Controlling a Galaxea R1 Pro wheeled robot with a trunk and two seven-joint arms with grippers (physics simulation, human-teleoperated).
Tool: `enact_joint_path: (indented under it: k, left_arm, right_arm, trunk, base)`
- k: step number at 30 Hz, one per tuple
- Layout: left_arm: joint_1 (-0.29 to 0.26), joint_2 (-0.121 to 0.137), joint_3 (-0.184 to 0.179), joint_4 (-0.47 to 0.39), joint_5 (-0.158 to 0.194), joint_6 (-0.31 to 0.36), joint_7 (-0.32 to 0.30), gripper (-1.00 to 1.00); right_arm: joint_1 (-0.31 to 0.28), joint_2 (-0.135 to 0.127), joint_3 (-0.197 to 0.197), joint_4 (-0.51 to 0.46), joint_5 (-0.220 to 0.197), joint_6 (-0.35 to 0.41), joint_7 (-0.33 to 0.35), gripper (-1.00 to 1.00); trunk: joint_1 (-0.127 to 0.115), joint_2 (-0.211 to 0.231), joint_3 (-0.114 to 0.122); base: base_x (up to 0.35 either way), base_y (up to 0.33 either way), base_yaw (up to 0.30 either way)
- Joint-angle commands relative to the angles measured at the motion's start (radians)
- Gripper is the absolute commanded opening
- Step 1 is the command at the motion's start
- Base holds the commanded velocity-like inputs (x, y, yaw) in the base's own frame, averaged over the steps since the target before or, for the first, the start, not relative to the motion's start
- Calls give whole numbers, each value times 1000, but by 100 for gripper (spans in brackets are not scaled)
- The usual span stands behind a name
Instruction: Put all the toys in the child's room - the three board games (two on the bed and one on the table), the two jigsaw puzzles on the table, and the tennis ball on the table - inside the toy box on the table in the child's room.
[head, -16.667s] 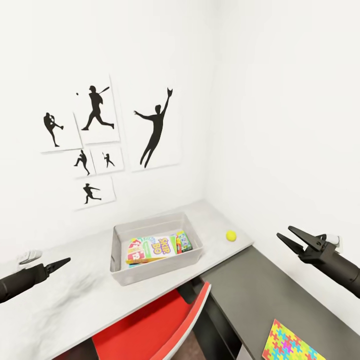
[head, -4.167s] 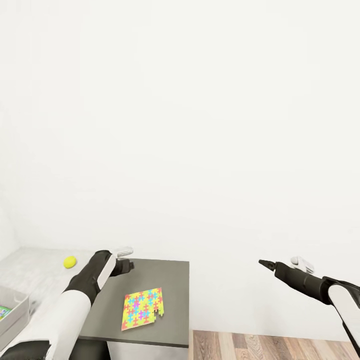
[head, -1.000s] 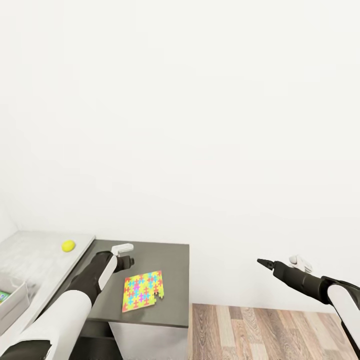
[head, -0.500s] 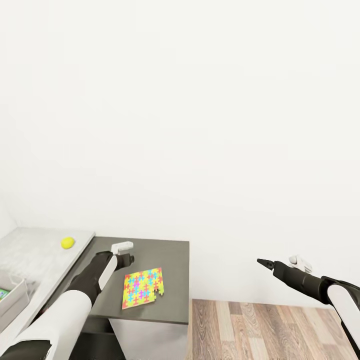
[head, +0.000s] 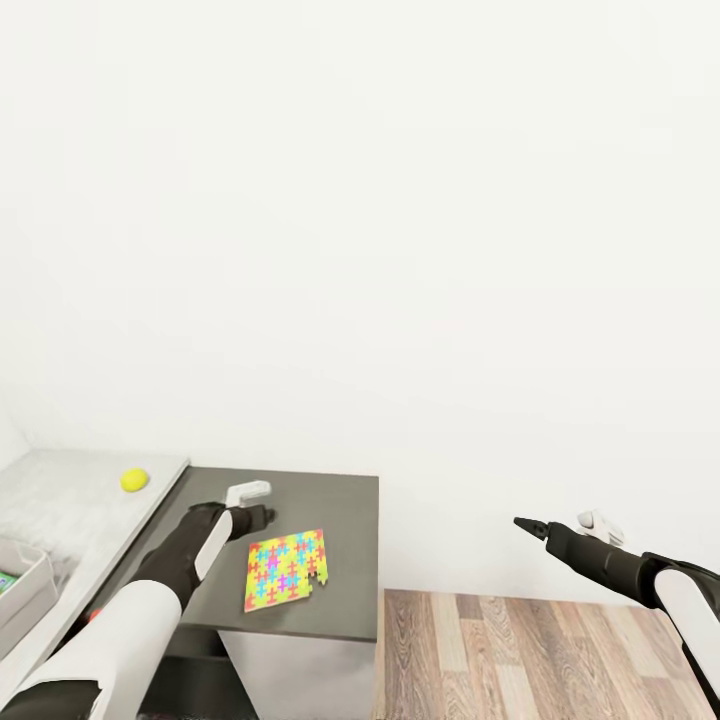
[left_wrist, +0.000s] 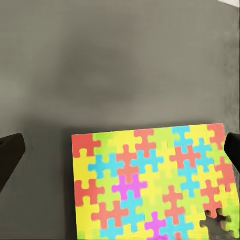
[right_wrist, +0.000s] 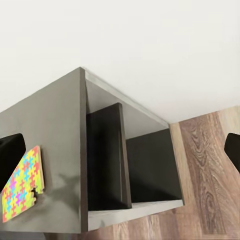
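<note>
From the head camera, a jigsaw puzzle (head: 285, 570) lies flat on a dark grey cabinet top (head: 345, 520) that adjoins the white-topped table (head: 60, 495). The tennis ball (head: 134, 480) rests on the table near the wall, well apart from the puzzle. A corner of the light grey toy box (head: 22, 575) shows at the edge, with a scrap of green print inside, too small to read. The left gripper (head: 258, 519) hovers just beside the puzzle's far edge; here I cannot tell how its fingers stand. The right gripper (head: 524, 525) hangs over the wood plank floor (head: 520, 650), its tips apart.

The left wrist camera looks straight down on the puzzle (left_wrist: 152, 182), one corner piece partly detached, with both dark fingertips (left_wrist: 10, 155) spread wide apart.

The right wrist camera shows the cabinet's open shelves (right_wrist: 132, 170), the puzzle (right_wrist: 21, 182) on top, and fingertips (right_wrist: 11, 152) at opposite margins, so the jaws are parted.
</note>
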Motion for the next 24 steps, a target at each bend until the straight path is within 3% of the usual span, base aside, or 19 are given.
enact_joint_path:
  k: [1, 3, 6, 8, 13, 24]
  left_arm:
    - [-1, 2, 2, -1, 9, 6, -25, 100]
    - [-1, 6, 3, -1, 9, 7, -90, 100]
    - [-1, 24, 3, -1, 7, 10, -239, 100]
    - [-1, 29, 3, -1, 7, 10, -271, 100]
    - [-1, 38, 3, -1, 6, 9, -316, 100]
    - [-1, 42, 4, -2, 4, 7, -323, 100]
  right_arm:
    - [-1, 0, -1, -1, -1, 5, 0, 100]
    - [-1, 1, -1, -1, -1, 5, 0, 100]
    - [-1, 7, -1, -1, -1, 5, 0, 100]
    - [-1, 9, -1, -1, -1, 5, 1, 100]
    - [-1, 13, -1, -1, -1, 5, 1, 100]
    - [-1, 13, -2, 1, -1, 5, 1, 100]
  trunk:
    - [1, -2, -4]
    - [1, -2, -7]
    - [1, -2, -12]
    - [1, -2, -16]
    - [1, -2, -24]
    - [1, -2, -42]
  base:
    - [0, 0, 0]
    - [0, 0, 0]
    - [0, 0, 0]
    - [0, 0, 0]
    - [0, 0, 0]
    - [0, 0, 0]
